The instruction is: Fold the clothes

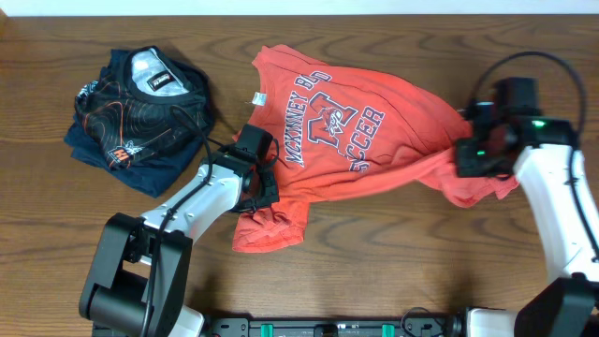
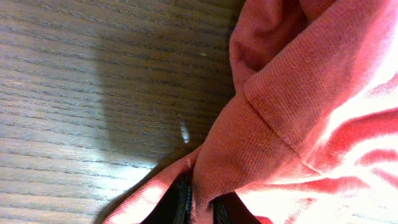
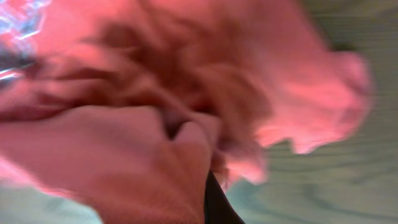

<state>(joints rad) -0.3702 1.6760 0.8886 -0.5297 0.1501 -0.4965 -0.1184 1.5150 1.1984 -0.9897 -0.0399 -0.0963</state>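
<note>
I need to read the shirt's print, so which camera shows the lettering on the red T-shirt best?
The overhead view: the red T-shirt lies face up, its chest lettering mostly legible. The left wrist view shows only plain red cloth, no letters. The right wrist view is blurred red fabric, nothing readable.

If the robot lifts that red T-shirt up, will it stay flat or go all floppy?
Probably floppy: the red T-shirt bunches into folds where the left pincer pinches it. It looks like thin knit cloth, so likely light. Lifted, loose parts would probably droop.
</note>
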